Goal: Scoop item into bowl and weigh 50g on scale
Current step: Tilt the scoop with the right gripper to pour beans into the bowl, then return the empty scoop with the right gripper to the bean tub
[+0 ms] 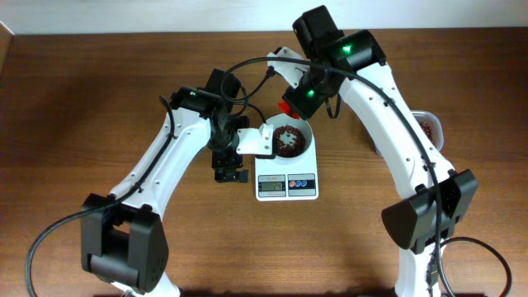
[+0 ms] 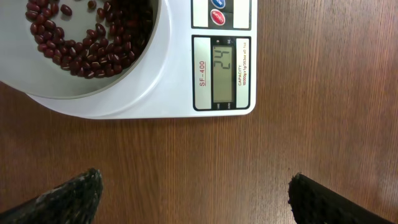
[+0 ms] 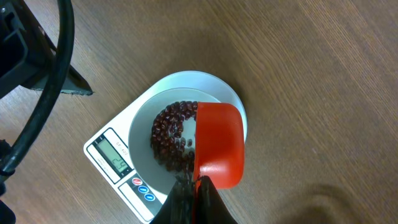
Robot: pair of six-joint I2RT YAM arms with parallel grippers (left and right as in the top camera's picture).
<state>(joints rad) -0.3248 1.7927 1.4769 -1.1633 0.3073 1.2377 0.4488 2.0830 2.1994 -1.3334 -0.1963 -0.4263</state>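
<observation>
The white bowl (image 1: 291, 141) sits on the white scale (image 1: 286, 186) and holds dark reddish-brown beans (image 1: 288, 140). The scale's display (image 2: 224, 73) reads 24. My right gripper (image 3: 194, 186) is shut on the handle of the orange-red scoop (image 3: 218, 144), which is tipped over the bowl (image 3: 146, 134) above the beans (image 3: 171, 135). My left gripper (image 2: 196, 193) is open and empty over bare table just to the left of the scale (image 2: 149, 106); it shows in the overhead view (image 1: 230, 173) at the scale's left side.
A clear plastic tub (image 1: 429, 126) with more beans stands at the right, partly hidden by my right arm. A black cable (image 3: 46, 81) and the left arm lie to the left of the scale.
</observation>
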